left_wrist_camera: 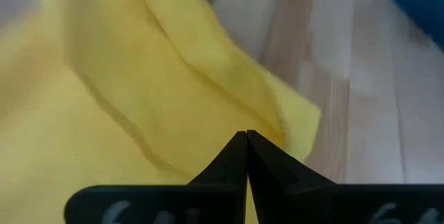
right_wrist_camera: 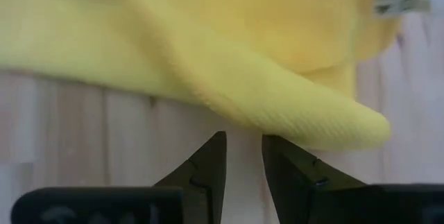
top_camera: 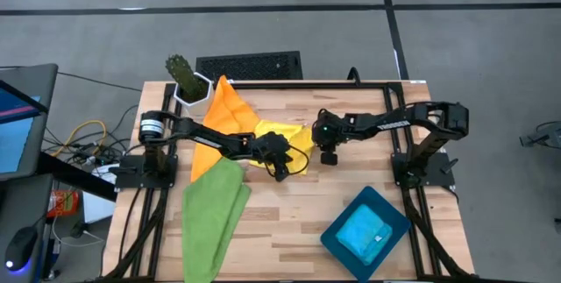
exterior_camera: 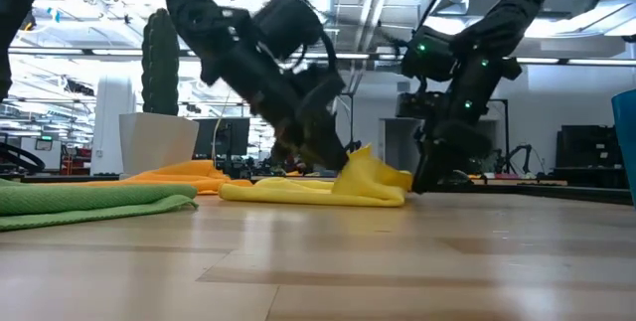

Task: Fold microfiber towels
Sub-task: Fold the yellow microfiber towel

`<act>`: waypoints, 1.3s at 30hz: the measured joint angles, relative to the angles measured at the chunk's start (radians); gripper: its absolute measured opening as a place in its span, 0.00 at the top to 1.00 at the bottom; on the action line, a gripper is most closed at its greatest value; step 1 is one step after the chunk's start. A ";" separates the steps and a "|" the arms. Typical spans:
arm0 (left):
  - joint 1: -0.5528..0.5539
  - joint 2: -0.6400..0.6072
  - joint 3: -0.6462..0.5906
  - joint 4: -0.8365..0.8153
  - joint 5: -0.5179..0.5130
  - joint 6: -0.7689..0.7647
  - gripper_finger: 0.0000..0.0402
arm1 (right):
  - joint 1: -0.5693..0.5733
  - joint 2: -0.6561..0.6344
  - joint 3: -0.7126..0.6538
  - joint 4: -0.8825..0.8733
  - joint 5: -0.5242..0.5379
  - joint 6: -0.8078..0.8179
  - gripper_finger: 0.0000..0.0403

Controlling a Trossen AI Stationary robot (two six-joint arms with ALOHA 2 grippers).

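Observation:
The yellow towel (top_camera: pixel 287 138) lies crumpled at the table's middle, partly over the orange towel (top_camera: pixel 223 108), which is spread toward the far left. The green towel (top_camera: pixel 210 213) lies folded at the near left. A light blue towel (top_camera: pixel 364 233) rests in the teal tray (top_camera: pixel 337 239) at the near right. My left gripper (top_camera: pixel 280 167) is shut at the yellow towel's near edge, where the cloth rises in a peak (exterior_camera: pixel 363 157). My right gripper (right_wrist_camera: pixel 244 137) stands open, pointing down just off the towel's rolled right edge (right_wrist_camera: pixel 312 116), with nothing between its fingers. My left gripper is shut over the yellow towel near its near right corner (left_wrist_camera: pixel 277 123), slanting down from the table's left. The shut fingertips hide whatever is between them, so I cannot tell how many layers, if any, they hold. The cloth humps up beside them, and the rest lies slack on the table.
A potted cactus (top_camera: pixel 186 80) stands at the far left corner, next to a black grille (top_camera: pixel 250 64) behind the far edge. Bare wood shows between the yellow towel and the tray.

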 joint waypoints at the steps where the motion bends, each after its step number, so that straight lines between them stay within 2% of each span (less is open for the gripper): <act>1: -0.001 0.018 0.003 0.000 0.020 -0.013 1.00 | -0.002 0.000 0.006 0.001 0.000 -0.001 0.71; 5: -0.003 0.033 0.006 0.005 0.043 -0.069 1.00 | -0.004 -0.008 0.028 -0.001 0.003 -0.013 0.71; 13: -0.002 0.028 0.006 -0.009 0.047 -0.082 1.00 | -0.008 -0.002 0.071 0.057 0.007 -0.056 0.71; 24: -0.002 0.028 0.006 -0.022 0.068 -0.091 1.00 | -0.051 -0.002 0.073 0.264 0.009 -0.078 0.71; 27: -0.003 0.027 0.006 -0.038 0.078 -0.089 1.00 | -0.080 -0.069 0.071 0.187 -0.002 -0.052 0.71; 32: -0.003 0.027 0.006 -0.061 0.090 -0.078 1.00 | -0.136 -0.203 0.029 0.001 -0.076 -0.069 0.71; 35: -0.003 0.027 0.006 -0.060 0.090 -0.071 1.00 | -0.151 -0.225 -0.022 0.036 -0.096 -0.131 0.71; 39: -0.003 0.027 0.006 -0.064 0.090 -0.070 1.00 | -0.150 -0.159 -0.039 0.128 -0.098 -0.161 0.71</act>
